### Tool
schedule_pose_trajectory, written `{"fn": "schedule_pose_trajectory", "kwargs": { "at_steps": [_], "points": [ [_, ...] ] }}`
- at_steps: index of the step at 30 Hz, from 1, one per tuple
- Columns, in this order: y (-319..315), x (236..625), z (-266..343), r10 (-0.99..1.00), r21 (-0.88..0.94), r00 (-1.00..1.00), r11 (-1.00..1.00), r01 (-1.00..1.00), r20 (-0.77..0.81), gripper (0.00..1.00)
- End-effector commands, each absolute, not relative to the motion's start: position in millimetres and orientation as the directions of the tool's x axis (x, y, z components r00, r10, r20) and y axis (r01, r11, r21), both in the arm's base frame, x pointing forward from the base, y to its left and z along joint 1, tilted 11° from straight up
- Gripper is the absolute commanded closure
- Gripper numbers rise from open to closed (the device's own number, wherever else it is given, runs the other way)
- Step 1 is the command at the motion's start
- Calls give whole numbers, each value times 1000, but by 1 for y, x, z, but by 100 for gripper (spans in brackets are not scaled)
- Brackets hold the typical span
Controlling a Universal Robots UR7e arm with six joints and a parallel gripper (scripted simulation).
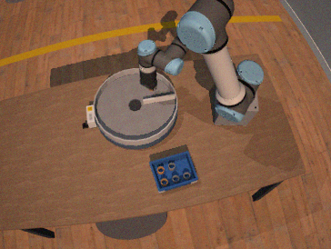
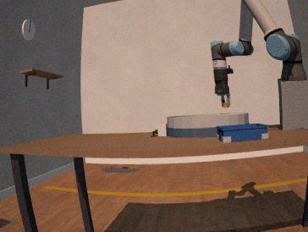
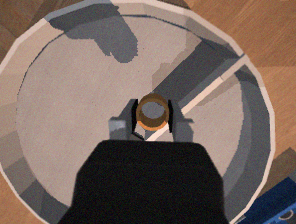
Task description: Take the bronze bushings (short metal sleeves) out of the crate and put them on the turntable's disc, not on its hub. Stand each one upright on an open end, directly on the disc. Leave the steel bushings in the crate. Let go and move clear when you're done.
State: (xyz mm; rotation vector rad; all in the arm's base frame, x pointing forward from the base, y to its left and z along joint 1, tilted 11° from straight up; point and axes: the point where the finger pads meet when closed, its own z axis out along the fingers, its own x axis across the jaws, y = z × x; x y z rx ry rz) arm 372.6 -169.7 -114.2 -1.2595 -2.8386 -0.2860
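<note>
Wooden table (image 1: 59,150) (image 2: 85,146): we see it carrying turntable and crate.
Turntable (image 1: 102,129) (image 2: 207,120) (image 3: 270,125): its disc (image 1: 118,91) (image 3: 65,95) lies below our gripper.
Gripper (image 1: 150,87) (image 2: 225,103) (image 3: 152,109): we have it clenched on a bronze bushing (image 2: 225,104) (image 3: 153,125), above the disc at about one o'clock from the hub (image 1: 135,104) in the top view.
Blue crate (image 1: 184,186) (image 2: 243,133) (image 3: 272,202): at five o'clock from the hub, holding five bushings.

Arm (image 1: 221,74) (image 2: 262,17): pale grey tube, dark grey joints, light blue round caps. Wrist: whitish collar, small black side stub, perhaps a connector. Pincer (image 1: 150,87) (image 2: 225,102) (image 3: 152,109): black housing, grey fingers, black inner pads.
</note>
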Motion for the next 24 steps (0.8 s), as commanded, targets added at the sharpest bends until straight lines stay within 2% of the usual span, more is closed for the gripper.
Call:
{"fn": "schedule_pose_trajectory", "kwargs": {
  "at_steps": [1,24],
  "points": [
    [-188,377,-118,732,158,-675,659,736,94,100],
    [-195,378,-119,731,158,-676,659,735,93,100]
  ]
}}
